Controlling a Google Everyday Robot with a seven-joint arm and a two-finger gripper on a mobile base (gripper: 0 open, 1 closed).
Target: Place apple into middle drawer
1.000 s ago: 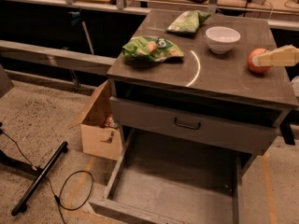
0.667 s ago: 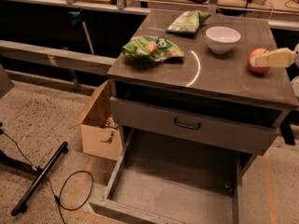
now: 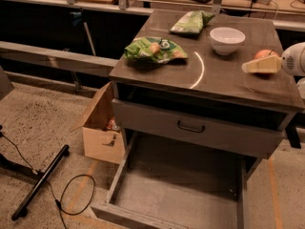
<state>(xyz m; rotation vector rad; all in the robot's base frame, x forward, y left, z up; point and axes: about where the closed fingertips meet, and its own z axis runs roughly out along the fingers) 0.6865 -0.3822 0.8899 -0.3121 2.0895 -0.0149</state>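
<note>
End effector just in front of the apple, right edge of the surface.
It is empty, but whether it is open or closed cannot be told; middle drawer stands pulled open below.

The worktop had a dark, smooth sheen that caught a curved glare. The middle drawer was dull, matt grey metal. The white bowl looked glossy, the green bag crinkly shiny plastic, and the box plain brown cardboard. At the worktop's right edge, the gripper, of pale matt plastic, sat just in front of the smooth-skinned apple.
</note>
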